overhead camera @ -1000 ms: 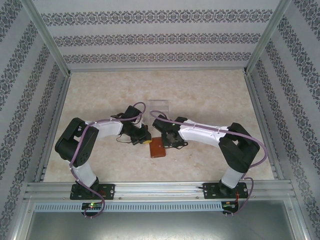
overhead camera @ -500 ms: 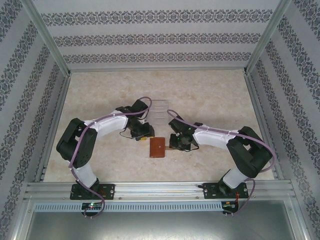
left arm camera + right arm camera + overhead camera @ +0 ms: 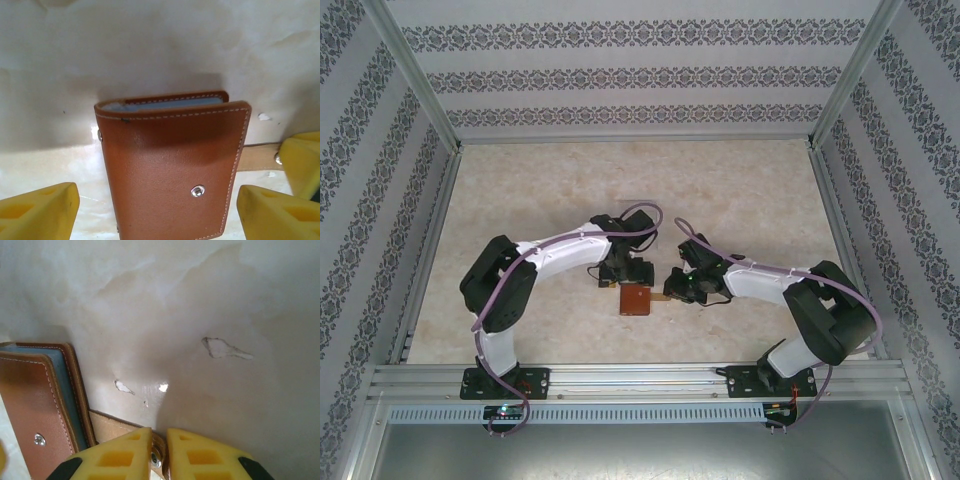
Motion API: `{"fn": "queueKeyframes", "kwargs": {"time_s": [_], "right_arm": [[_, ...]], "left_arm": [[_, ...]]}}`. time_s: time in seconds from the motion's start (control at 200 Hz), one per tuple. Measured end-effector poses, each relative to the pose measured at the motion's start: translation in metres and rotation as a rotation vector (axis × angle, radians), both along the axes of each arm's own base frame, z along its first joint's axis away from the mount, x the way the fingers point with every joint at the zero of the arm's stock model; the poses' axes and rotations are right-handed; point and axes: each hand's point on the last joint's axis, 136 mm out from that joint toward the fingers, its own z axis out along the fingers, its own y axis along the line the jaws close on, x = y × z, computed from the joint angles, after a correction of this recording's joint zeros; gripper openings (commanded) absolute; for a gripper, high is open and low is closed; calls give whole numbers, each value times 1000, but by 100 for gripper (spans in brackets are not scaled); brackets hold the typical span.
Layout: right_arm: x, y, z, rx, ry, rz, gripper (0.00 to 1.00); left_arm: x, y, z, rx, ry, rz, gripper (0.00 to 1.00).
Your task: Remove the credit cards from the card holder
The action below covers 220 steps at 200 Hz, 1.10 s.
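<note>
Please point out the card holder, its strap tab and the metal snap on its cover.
card holder [image 3: 165,160], left wrist view, middle of the brown cover.
strap tab [image 3: 114,426], right wrist view, pale leather beside the holder.
metal snap [image 3: 198,190], left wrist view, centre of the stud.

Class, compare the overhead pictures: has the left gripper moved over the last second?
Yes. The left gripper has shifted rightward, from left of the card holder to just above its far edge.

The card holder [image 3: 167,170] is reddish-brown with white stitching, grey-blue inside.
</note>
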Motion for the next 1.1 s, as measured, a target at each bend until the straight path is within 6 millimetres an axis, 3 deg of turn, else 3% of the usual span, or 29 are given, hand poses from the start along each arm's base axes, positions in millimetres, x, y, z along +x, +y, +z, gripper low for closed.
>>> {"fn": "queueKeyframes", "kwargs": {"time_s": [0.24, 0.674, 0.934, 1.099], "right_arm": [[0, 0, 0, 52, 17, -4, 17], [0, -1, -1, 86, 17, -5, 16], [0, -2, -1, 85, 14, -2, 16], [0, -2, -1, 87, 18, -3, 16]], "left_arm": [[-5, -15, -15, 57, 21, -25, 87], [-6, -8, -27, 138, 32, -29, 85], [0, 0, -3, 155, -32, -20, 82], [2, 6, 14, 158, -72, -14, 74]]}}
